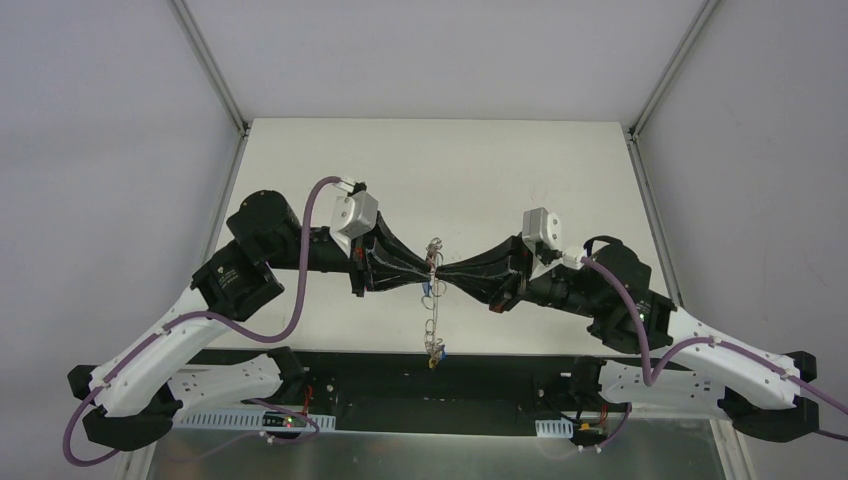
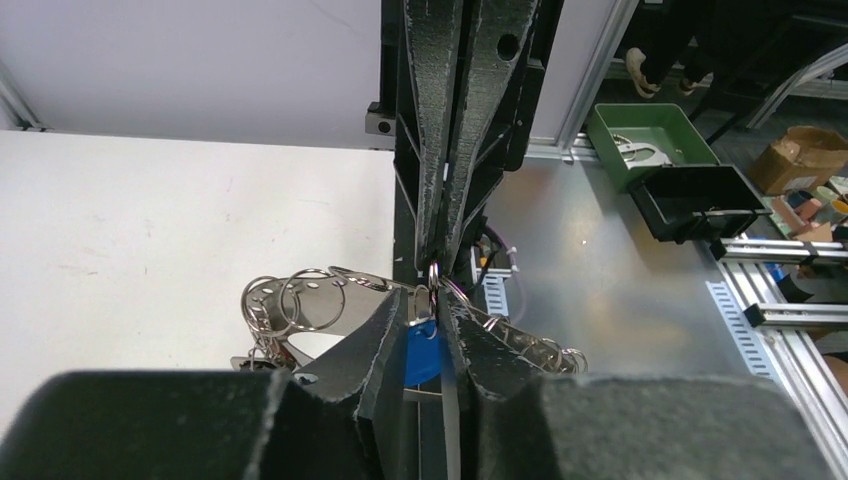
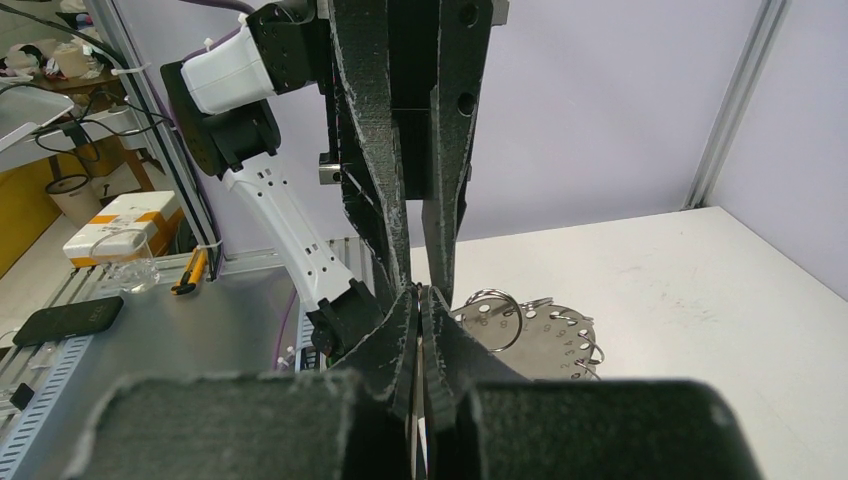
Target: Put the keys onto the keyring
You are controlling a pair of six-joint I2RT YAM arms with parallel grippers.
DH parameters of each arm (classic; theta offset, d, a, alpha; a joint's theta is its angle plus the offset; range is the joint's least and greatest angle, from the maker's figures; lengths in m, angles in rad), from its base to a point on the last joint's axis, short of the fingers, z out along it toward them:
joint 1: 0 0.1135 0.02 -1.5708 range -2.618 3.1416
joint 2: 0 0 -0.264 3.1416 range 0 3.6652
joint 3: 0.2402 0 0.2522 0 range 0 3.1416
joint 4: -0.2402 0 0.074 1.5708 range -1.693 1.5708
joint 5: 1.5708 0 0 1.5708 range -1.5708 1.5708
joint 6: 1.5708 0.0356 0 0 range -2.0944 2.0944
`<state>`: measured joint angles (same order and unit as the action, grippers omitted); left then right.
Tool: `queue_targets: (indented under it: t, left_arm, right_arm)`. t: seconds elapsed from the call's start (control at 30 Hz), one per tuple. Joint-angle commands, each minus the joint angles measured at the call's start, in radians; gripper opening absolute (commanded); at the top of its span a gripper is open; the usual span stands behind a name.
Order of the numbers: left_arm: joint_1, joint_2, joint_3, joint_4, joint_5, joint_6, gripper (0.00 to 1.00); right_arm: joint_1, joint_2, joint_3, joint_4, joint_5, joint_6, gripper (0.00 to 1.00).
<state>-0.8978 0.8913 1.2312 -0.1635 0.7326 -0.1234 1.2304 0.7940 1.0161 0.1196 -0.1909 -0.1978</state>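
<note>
Overhead, the left arm [image 1: 200, 330] reaches in from the left, its hand out over the middle of the white worktop [image 1: 450, 170]. The left hand [image 1: 427, 273] stands narrow. In its own wrist view the blue key [image 2: 424, 352] sits by its plastic head in the slim gap between the fingers [image 2: 372, 335]; whether they actually pinch it I cannot tell.

Just right of that, where the two hands meet tip to tip, is the keyring [image 1: 431, 322], a flat silvery disc strung with small rings [image 2: 312, 297]. Its top is caught at the meeting point. From above, the rest trails toward the near edge and ends in a small cluster with a yellow key [image 1: 432, 363] lowest. More rings fan out on both sides of the grip. The disc itself is round and punched with holes.

The right hand [image 1: 443, 275] is closed tight, its tips nipping a small ring at the top of the keyring. Behind it the right arm [image 1: 680, 350] runs back to the right. Off the worktop, near and to the right, a green bin [image 2: 640, 168] holds a few loose rings.
</note>
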Motion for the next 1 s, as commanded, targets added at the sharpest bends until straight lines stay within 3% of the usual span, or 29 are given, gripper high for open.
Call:
queue_targets:
  t: [0.0, 0.33, 0.67, 0.73, 0.9, 0.97]
  left_arm:
    - [-0.008, -0.014, -0.009, 0.048, 0.035, 0.006, 0.15]
    - [-0.006, -0.059, -0.026, 0.021, 0.01, 0.02, 0.32]
    - [-0.007, -0.032, -0.016, 0.021, 0.019, 0.018, 0.33]
    - [-0.006, -0.025, -0.013, 0.021, 0.022, 0.018, 0.31]
    - [-0.008, -0.02, -0.014, 0.021, 0.029, 0.025, 0.11]
    - [-0.006, -0.022, -0.016, 0.021, 0.03, 0.026, 0.1]
  right_arm:
    - [0.006, -0.01, 0.03, 0.086, -0.013, 0.012, 0.0]
    - [0.005, -0.013, 0.031, 0.078, -0.01, 0.011, 0.0]
    - [0.005, 0.0, 0.039, 0.083, -0.015, 0.018, 0.0]
    - [0.005, -0.001, 0.041, 0.083, -0.015, 0.018, 0.0]
    - [0.006, -0.001, 0.042, 0.084, -0.017, 0.016, 0.0]
    - [0.006, 0.001, 0.044, 0.083, -0.018, 0.017, 0.0]
